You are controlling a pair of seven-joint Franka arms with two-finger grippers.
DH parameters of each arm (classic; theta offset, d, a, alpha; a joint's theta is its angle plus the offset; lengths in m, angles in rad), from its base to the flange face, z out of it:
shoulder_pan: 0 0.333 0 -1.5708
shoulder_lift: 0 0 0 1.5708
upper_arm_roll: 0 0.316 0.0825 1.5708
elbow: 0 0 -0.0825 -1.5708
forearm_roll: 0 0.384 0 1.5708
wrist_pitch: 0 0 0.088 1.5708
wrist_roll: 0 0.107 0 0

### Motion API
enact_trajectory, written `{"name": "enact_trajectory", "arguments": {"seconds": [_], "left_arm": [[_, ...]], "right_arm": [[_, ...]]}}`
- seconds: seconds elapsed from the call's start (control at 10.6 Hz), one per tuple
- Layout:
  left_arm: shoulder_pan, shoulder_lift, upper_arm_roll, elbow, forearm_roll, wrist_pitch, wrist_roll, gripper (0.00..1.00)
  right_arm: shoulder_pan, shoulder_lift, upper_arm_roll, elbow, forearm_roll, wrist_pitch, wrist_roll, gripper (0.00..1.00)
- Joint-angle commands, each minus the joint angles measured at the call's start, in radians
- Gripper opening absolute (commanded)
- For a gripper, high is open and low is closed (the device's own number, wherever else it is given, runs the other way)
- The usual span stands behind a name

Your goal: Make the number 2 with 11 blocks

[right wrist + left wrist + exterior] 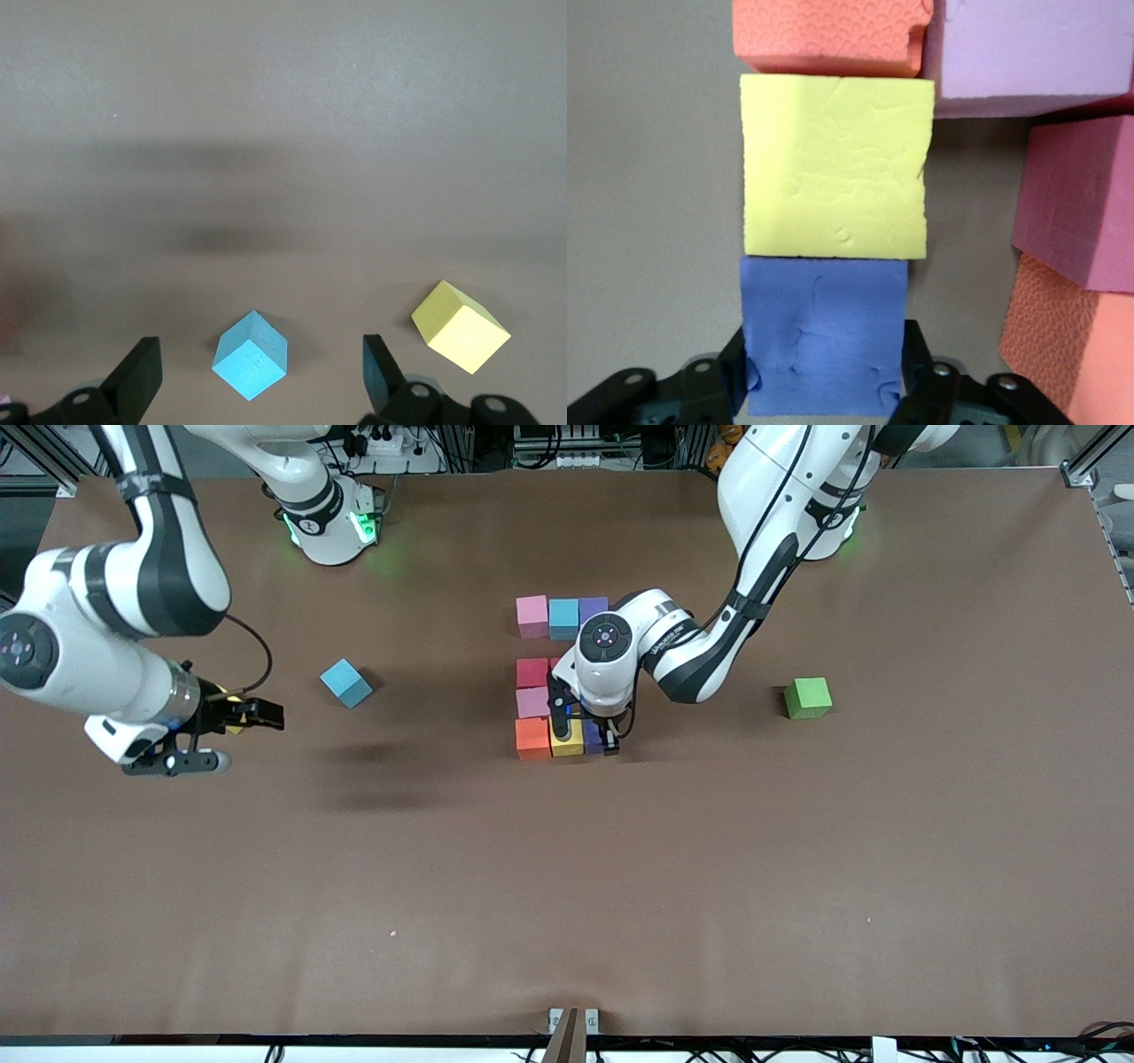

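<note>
Brown matte bench (620, 886) fills the scene, with a green cube (807, 698) standing alone toward the left arm's end. From that green cube toward the right arm's end lies the number 2 (533, 691), its long axis running from the robots' bases toward the front camera; part of its middle is hidden under the left wrist. The left arm reaches down steeply, wrist bent over, and the left gripper (585, 740) points straight down at the digit's row nearest the front camera. There its fingers (735, 372) stand on either side of a purple cube (824, 336), which sits square against a yellow cube (833, 168), itself beside an orange cube (532, 737); I cannot tell whether they press it. The right arm waits with its elbow folded, the right gripper (239, 738) high over the bench much farther from the green cube than the digit is, fingers (137, 372) spread wide and holding nothing. Just past it lie a loose blue cube (345, 683) and a loose yellow cube (461, 326), both turned cornerwise.
</note>
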Motion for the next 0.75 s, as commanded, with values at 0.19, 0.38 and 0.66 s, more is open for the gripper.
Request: {"name": "enact_trajectory", "arguments": {"seconds": [0.19,0.38,0.66], "left_arm": [[-0.014,-0.004,0.002,0.025,0.013,0.0,-0.076,1.0],[-0.024,-0.034,0.002,0.022,0.013,-0.01,-0.117,1.0],[0.002,-0.109,0.004,0.023,0.01,-0.067,-0.114,1.0]], "right_arm": [[-0.009,-0.113,-0.052,-0.029,-0.008,0.033,-0.118,1.0],[-0.009,-0.116,-0.074,0.023,-0.008,0.024,-0.132,1.0],[-0.009,-0.116,-0.094,0.129,-0.008,-0.048,-0.175,1.0]]}}
